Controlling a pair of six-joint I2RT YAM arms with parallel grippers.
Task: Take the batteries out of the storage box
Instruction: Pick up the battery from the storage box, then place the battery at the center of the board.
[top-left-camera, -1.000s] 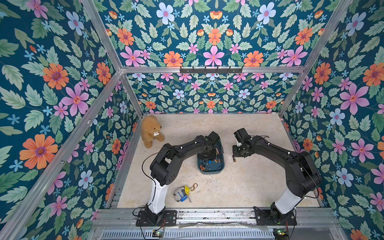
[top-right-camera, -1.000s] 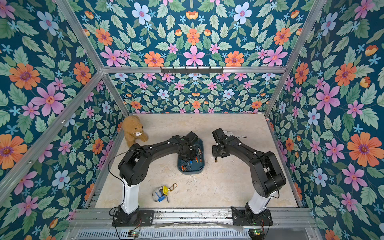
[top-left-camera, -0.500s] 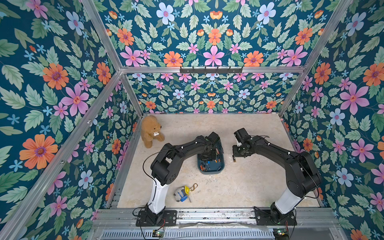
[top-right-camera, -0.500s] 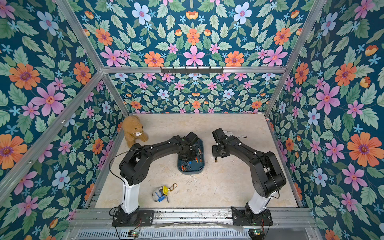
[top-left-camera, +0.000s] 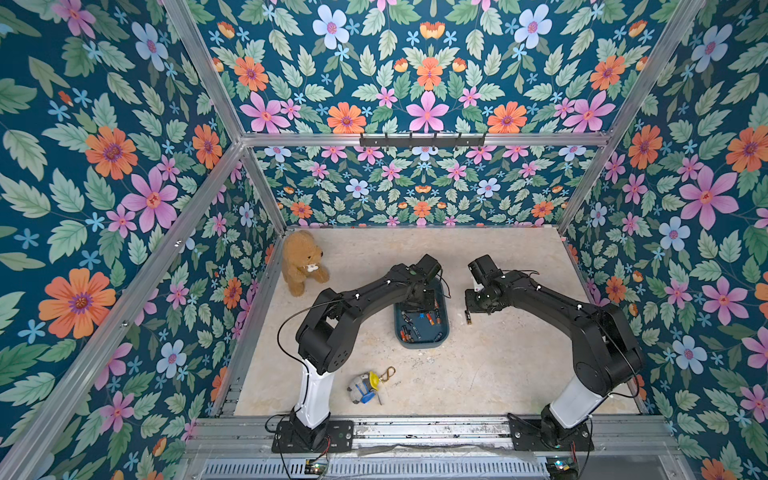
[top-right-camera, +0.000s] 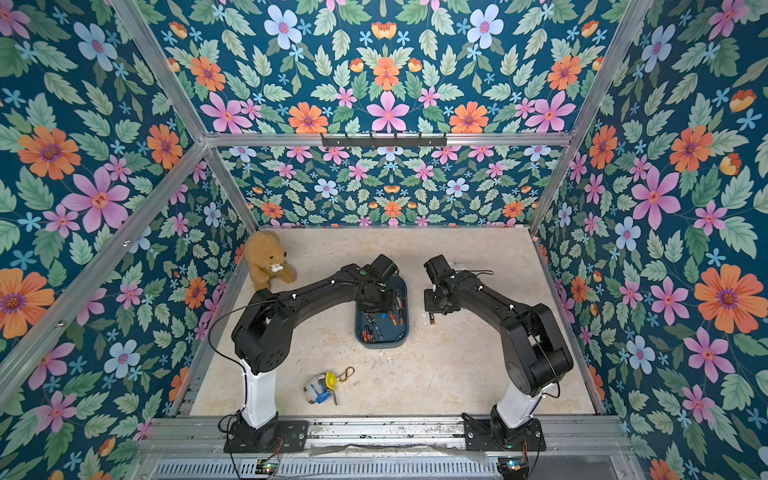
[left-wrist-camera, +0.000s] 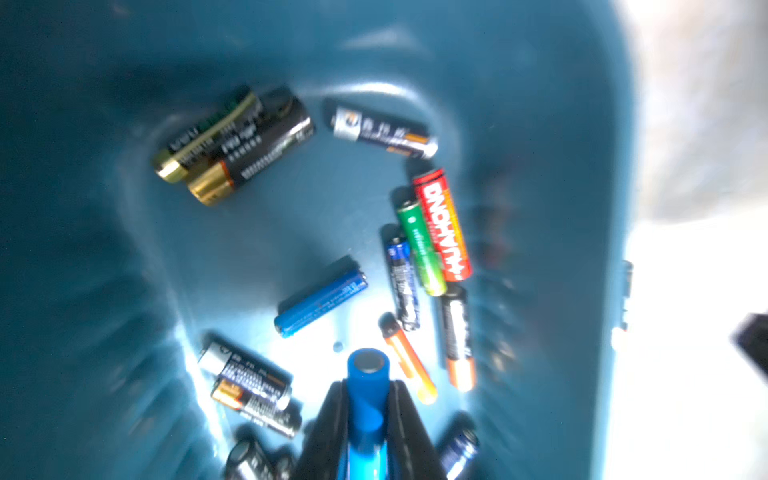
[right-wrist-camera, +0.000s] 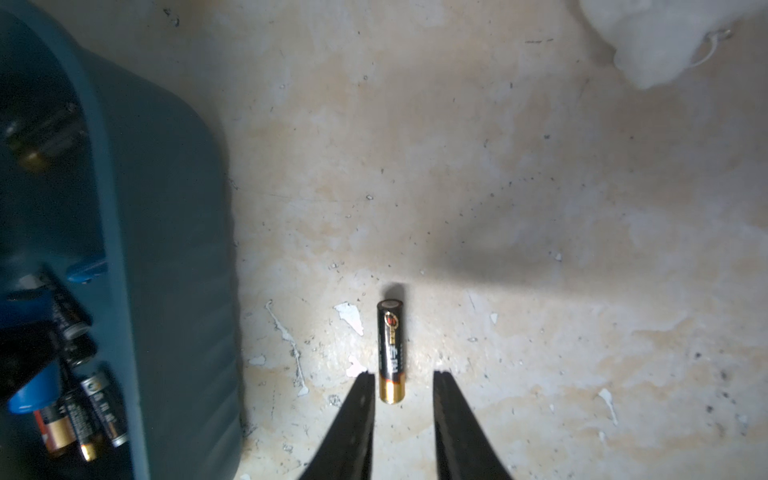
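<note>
The teal storage box (top-left-camera: 419, 345) (top-right-camera: 382, 343) lies mid-table with several batteries (left-wrist-camera: 320, 301) loose on its floor, black-and-gold, red, green, blue and orange. My left gripper (left-wrist-camera: 368, 388) is down inside the box (left-wrist-camera: 561, 208), shut on a blue battery (left-wrist-camera: 368, 370) that stands out beyond the fingertips. To the right of the box (right-wrist-camera: 174, 249), one black-and-gold battery (right-wrist-camera: 390, 351) (top-left-camera: 468, 318) lies on the table. My right gripper (right-wrist-camera: 402, 376) hovers open over its gold end, with a gap to each finger.
A brown teddy bear (top-left-camera: 301, 262) sits at the back left. A small toy with a yellow cap and key ring (top-left-camera: 365, 386) lies near the front. Something white and fluffy (right-wrist-camera: 665, 37) lies beyond the right gripper. Floral walls close in the table.
The left jaws have drawn together inside the box. Both arms otherwise hold nearly the same places.
</note>
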